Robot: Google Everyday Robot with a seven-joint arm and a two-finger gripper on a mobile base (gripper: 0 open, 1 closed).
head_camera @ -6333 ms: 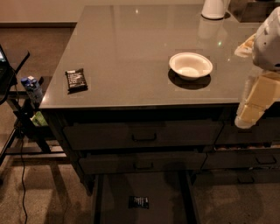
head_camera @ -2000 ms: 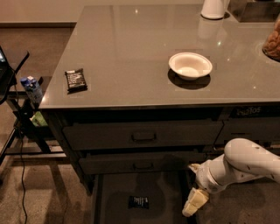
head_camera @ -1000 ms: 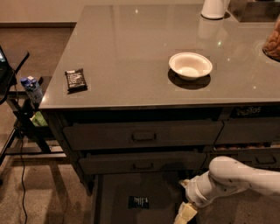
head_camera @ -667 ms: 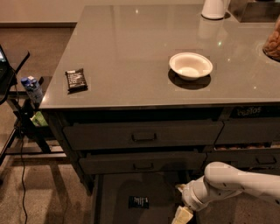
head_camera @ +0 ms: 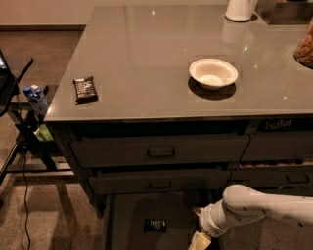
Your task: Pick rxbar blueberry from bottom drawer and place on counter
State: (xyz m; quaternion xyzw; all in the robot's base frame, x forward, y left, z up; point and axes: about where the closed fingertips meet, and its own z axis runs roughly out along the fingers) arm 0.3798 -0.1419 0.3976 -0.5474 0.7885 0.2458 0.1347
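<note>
The rxbar blueberry (head_camera: 154, 225) is a small dark bar with white lettering lying flat on the floor of the open bottom drawer (head_camera: 128, 215). My gripper (head_camera: 199, 241) hangs at the end of the white arm, low at the frame's bottom edge, over the drawer's right side and to the right of the bar, apart from it. One of its tips is cut off by the frame edge. The glossy grey counter (head_camera: 146, 53) spreads above the drawers.
A black-brown bar (head_camera: 84, 88) lies at the counter's left front. A white bowl (head_camera: 213, 74) sits mid-right, a white jug base (head_camera: 239, 10) at the back, a jar of nuts (head_camera: 305, 46) at the right edge. Two closed upper drawers (head_camera: 160, 152) sit above. A stand with a bottle (head_camera: 35, 99) stands left.
My arm has come down from beside the counter into the bottom drawer's right side, then moved left and lower toward the bar. The bar has not moved.
</note>
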